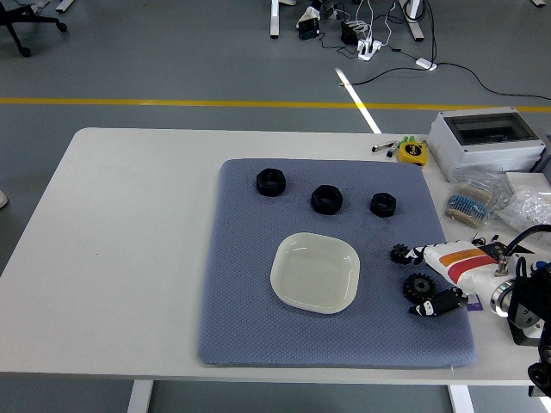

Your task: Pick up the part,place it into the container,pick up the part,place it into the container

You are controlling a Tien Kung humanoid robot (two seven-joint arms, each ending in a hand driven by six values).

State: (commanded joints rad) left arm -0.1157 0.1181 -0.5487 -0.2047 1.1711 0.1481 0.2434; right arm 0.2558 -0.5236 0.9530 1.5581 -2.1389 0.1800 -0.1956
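Three black nut-like parts lie in a row at the back of the grey-blue mat. Two small black gears lie at the mat's right side: one farther back, one nearer. A pale, empty square dish sits in the mat's middle. My right hand reaches in from the right, its fingers spread around the two gears: a white finger touches the far gear, a black thumb lies by the near gear. It grasps nothing. The left arm is out of view.
A grey plastic box stands at the table's back right, with a yellow tape measure and pens beside it. Bags of small components lie right of the mat.
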